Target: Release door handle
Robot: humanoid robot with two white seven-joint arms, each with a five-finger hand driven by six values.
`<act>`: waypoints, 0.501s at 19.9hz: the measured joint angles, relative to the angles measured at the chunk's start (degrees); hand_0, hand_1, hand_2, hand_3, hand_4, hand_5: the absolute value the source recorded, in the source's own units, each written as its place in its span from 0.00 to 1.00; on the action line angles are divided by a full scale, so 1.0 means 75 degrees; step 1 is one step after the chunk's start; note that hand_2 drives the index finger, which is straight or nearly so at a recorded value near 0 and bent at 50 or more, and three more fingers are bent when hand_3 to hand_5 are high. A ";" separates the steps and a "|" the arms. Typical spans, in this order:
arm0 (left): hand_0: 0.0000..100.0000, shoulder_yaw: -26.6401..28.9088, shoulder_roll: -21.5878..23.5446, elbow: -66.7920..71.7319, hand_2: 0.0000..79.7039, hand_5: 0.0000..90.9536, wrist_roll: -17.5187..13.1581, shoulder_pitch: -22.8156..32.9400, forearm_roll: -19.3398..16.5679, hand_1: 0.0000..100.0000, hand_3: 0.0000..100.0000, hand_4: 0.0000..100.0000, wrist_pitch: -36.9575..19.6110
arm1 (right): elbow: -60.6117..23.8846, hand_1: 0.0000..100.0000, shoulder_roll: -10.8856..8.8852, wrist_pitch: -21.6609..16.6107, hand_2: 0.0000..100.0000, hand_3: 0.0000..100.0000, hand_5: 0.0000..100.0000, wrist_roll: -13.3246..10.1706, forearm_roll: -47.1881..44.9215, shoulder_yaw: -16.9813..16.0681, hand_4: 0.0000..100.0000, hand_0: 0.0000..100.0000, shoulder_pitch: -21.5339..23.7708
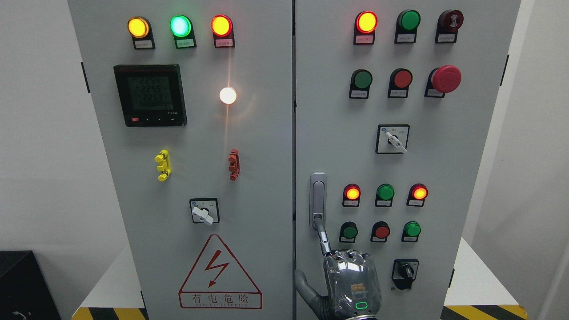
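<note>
The silver door handle [318, 200] stands upright on the left edge of the cabinet's right door [444, 178]. My right hand [349, 280] rises from the bottom edge just below it, its back toward the camera. Its index finger [323, 238] is stretched up and its tip touches the handle's lower end. The other fingers are curled into the palm and the thumb [304, 284] sticks out to the left. Nothing is grasped. Both doors look closed. The left arm is out of view.
The right door carries lit lamps, push buttons, a red emergency stop [446, 79] and a black rotary switch [405, 272] close to my hand. The left door [200, 178] has a meter, lamps, a selector and a high-voltage warning sign [220, 275]. Walls flank the cabinet.
</note>
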 measured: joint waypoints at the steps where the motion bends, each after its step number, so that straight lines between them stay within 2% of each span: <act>1: 0.12 0.0000 0.0000 0.0000 0.00 0.00 0.0000 0.0000 0.0000 0.56 0.00 0.00 0.0000 | 0.0003 0.24 0.0000 0.0000 0.00 1.00 1.00 -0.0001 0.0000 -0.0001 1.00 0.33 0.0000; 10: 0.12 0.0000 0.0000 0.0000 0.00 0.00 0.0000 0.0000 -0.0001 0.56 0.00 0.00 0.0000 | 0.0023 0.24 0.0000 -0.0001 0.00 1.00 1.00 -0.0016 -0.0004 -0.0003 1.00 0.33 0.0009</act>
